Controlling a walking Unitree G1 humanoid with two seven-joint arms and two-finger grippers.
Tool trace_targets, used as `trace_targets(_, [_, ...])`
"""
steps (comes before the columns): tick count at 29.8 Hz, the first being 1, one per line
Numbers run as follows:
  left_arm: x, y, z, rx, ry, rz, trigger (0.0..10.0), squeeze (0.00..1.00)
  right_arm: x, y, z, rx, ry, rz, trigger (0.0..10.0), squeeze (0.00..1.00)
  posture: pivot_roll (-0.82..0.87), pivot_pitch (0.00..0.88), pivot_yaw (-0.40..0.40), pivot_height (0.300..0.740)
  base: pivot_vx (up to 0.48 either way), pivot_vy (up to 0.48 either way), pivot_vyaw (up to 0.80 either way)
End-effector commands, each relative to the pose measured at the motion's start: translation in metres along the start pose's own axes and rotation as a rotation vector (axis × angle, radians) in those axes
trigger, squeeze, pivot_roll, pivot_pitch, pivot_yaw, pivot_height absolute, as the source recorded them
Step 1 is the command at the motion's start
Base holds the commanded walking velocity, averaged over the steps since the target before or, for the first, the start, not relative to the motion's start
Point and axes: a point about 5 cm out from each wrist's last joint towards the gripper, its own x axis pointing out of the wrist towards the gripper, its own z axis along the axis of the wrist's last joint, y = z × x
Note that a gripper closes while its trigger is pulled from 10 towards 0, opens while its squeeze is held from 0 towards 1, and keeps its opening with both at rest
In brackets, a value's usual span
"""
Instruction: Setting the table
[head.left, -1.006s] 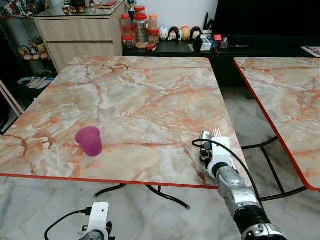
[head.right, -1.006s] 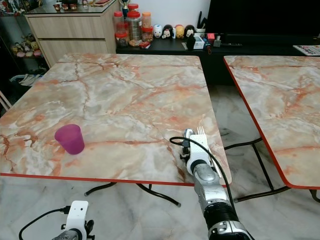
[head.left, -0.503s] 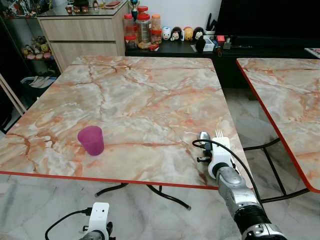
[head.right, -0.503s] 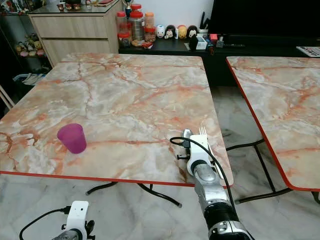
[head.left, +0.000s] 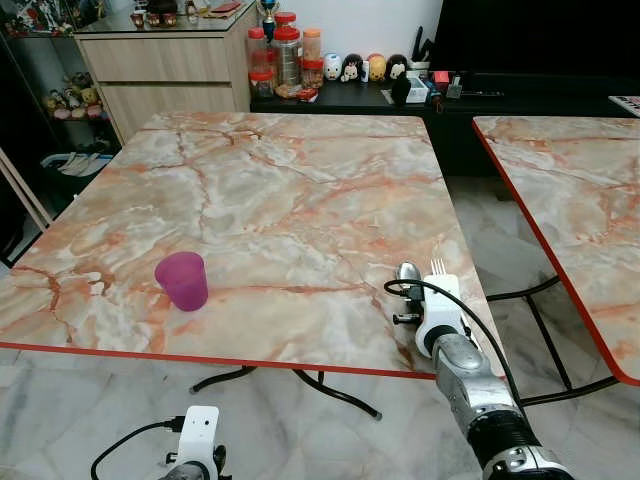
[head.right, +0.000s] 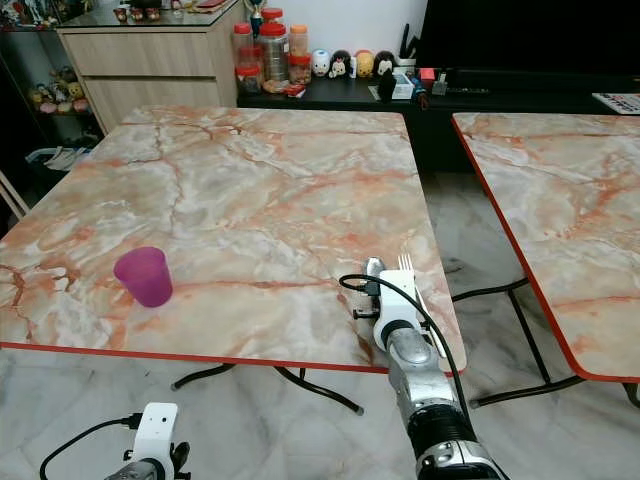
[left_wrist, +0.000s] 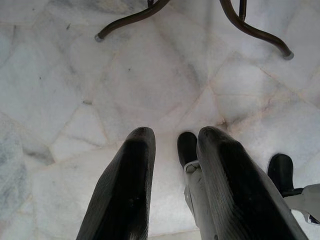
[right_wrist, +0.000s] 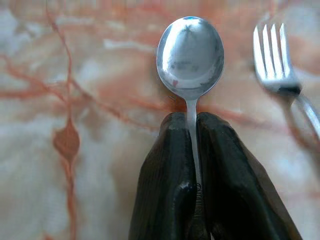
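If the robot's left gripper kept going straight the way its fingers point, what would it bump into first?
Probably the pale marble floor. The left gripper hangs low, pointing down at bare tiles. The table's dark metal legs lie further off, likely out of its line, though depth is hard to judge.

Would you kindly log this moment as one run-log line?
right claw: shut on spoon, over table | fork: beside spoon | cup: upright | left claw: open, idle
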Motion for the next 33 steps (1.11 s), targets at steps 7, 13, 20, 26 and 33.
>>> trace_targets(7, [0.001, -0.002, 0.002, 0.019, -0.002, 0.001, 10.0, 0.00, 0.000, 0.007, 0.023, 0.032, -0.159, 0.030, 10.0, 0.00, -0.01, 0.000, 0.000, 0.740, 0.000, 0.000, 0.00])
trace_targets(13, [0.000, -0.002, 0.001, 0.025, -0.003, 0.002, 10.0, 0.00, -0.004, 0.016, 0.031, 0.042, -0.256, 0.069, 10.0, 0.00, -0.01, 0.000, 0.000, 0.740, 0.000, 0.000, 0.00])
trace_targets(20, [0.000, 0.001, 0.001, 0.024, -0.021, 0.027, 10.0, 0.00, -0.015, 0.027, 0.035, 0.037, -0.378, 0.090, 10.0, 0.00, -0.02, 0.000, 0.000, 0.740, 0.000, 0.000, 0.00])
trace_targets(26, [-0.002, 0.005, -0.004, 0.022, -0.020, 0.050, 10.0, 0.00, -0.024, 0.034, 0.035, 0.032, -0.453, 0.108, 10.0, 0.00, -0.02, 0.000, 0.002, 0.740, 0.000, 0.000, 0.00])
trace_targets(33, [-0.003, 0.006, -0.007, 0.032, -0.014, 0.056, 10.0, 0.00, -0.028, 0.037, 0.035, 0.052, -0.479, 0.113, 10.0, 0.00, -0.02, 0.000, 0.002, 0.740, 0.000, 0.000, 0.00])
